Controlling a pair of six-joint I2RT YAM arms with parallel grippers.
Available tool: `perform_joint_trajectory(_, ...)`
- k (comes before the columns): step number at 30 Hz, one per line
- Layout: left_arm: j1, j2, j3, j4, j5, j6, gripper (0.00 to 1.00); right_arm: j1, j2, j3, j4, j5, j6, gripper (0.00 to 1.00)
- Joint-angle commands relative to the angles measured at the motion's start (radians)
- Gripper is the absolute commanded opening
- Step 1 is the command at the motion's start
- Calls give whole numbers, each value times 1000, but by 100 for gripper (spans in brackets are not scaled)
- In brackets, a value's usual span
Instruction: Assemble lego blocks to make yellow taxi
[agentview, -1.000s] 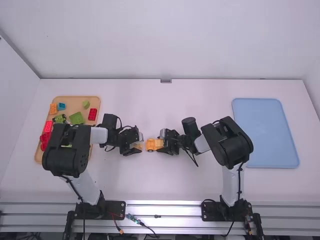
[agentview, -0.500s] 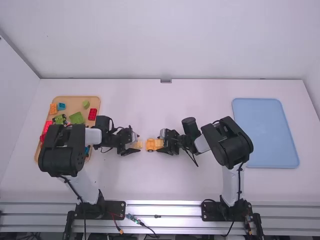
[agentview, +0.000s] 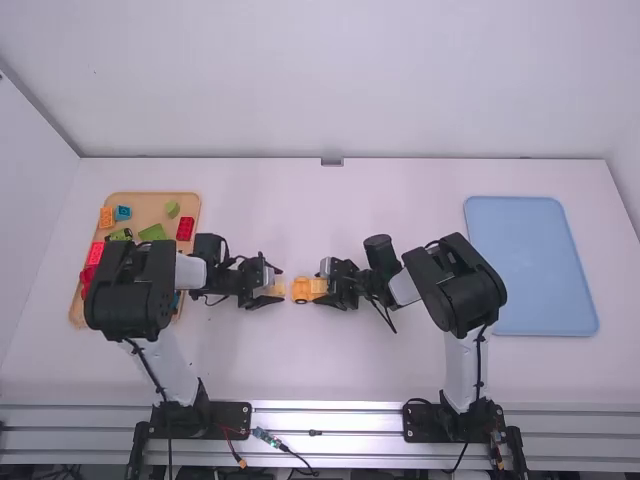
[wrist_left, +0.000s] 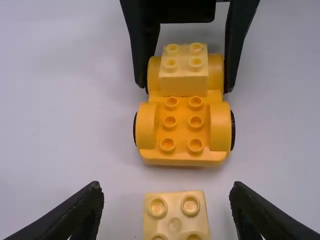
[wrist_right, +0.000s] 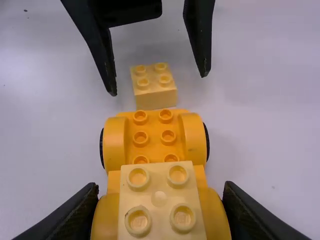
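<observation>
At your left gripper (wrist_left: 166, 188), the jaws stand wide apart around a loose pale yellow 2x2 block (wrist_right: 155, 94); they do not hold it. The block is on the table (agentview: 340, 370), just beyond the free end of the yellow car base (wrist_left: 183, 117). Your right gripper (wrist_right: 162, 185) has its jaws closed on the sides of this base, at the end which already carries a fixed yellow block (wrist_left: 183, 82). Farther out, you have more bricks in the wooden tray (agentview: 152, 207), and the blue tray (agentview: 530, 265) at the right.

I think you are now at the step of adding the second block. For the next move, please close the left jaws evenly on it, lift, and align it with the free studs.
</observation>
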Motion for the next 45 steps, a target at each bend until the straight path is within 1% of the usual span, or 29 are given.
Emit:
perform_joint_trajectory(1, 3, 11, -6, -2, 22, -40, 67, -6, 19, -7, -10, 21, 7, 58)
perform_joint_trajectory(9, 39, 17, -14, 0, 20, -68, 67, -6, 19, -7, -10, 16, 7, 58)
perform_joint_trajectory(16, 41, 51, -55, 145, 52, -162, 69, -6, 19, -6, -10, 16, 6, 58)
perform_joint_trajectory(19, 35, 51, -46, 128, 50, -162, 69, -5, 19, -6, -10, 17, 6, 58)
perform_joint_trajectory(21, 36, 51, -22, 78, 34, -160, 68, -6, 19, -6, -10, 16, 6, 58)
perform_joint_trajectory(24, 35, 51, 0, 29, 18, -160, 65, -5, 19, -6, -10, 16, 6, 58)
perform_joint_trajectory(28, 35, 59, 8, 24, 18, -159, 53, -5, 19, -6, -10, 17, 7, 58)
perform_joint_trajectory(33, 36, 62, -4, 32, 10, -152, 49, -6, 19, -6, -10, 17, 7, 58)
perform_joint_trajectory(37, 34, 62, -6, 30, 6, -150, 48, -6, 19, -6, -10, 17, 7, 58)
perform_joint_trajectory(40, 34, 62, -5, 23, -11, -153, 42, -6, 19, -6, -10, 17, 6, 59)
perform_joint_trajectory(45, 35, 62, -4, 21, -12, -153, 38, -5, 19, -6, -10, 17, 6, 58)
